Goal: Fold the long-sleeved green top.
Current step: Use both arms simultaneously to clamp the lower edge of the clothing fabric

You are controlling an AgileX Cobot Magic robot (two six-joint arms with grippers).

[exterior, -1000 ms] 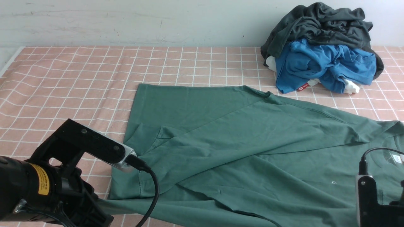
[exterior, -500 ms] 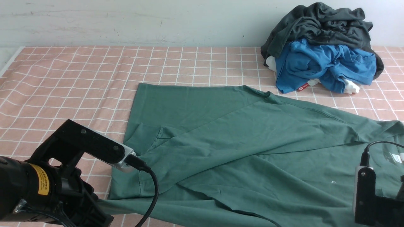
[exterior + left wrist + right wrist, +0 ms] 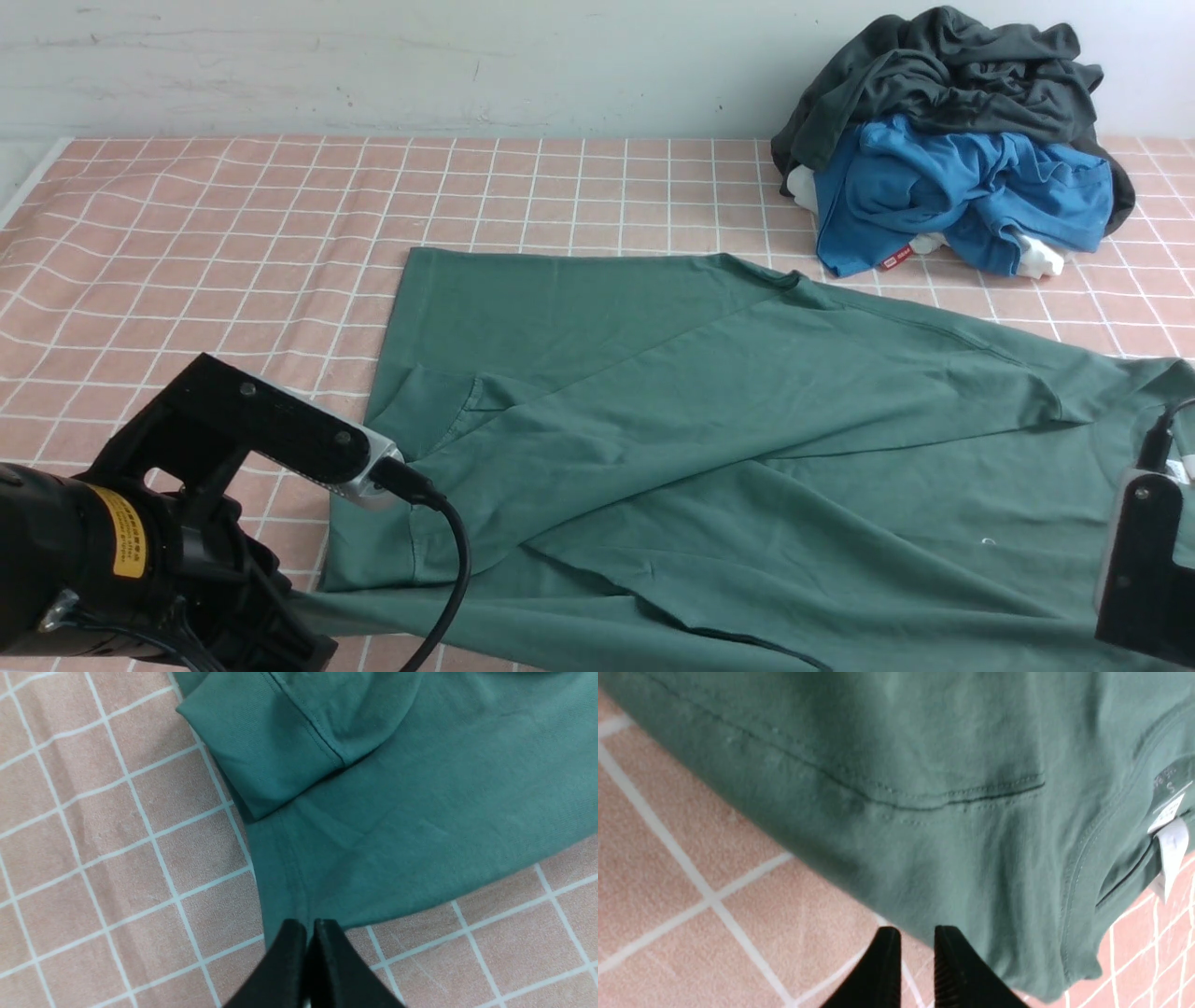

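On pink checked tablecloth (image 3: 233, 233), ctr to 4 o'clock, large dull-green cotton long-sleeved top (image 3: 709, 401) is spread; hem pinched at 7 o'clock by closed left gripper (image 3: 308, 926); right gripper (image 3: 917, 931) narrowly parted, grip can't be told.

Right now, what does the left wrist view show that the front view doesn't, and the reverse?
Left wrist only: the left gripper, shut on the hem edge of the green top. In the front view that gripper is hidden behind its own arm.

Front only: the full spread of the top, partly folded over itself, plus a blue garment and a dark grey garment piled at the far right.

Both: the green top lying on the pink checked cloth.
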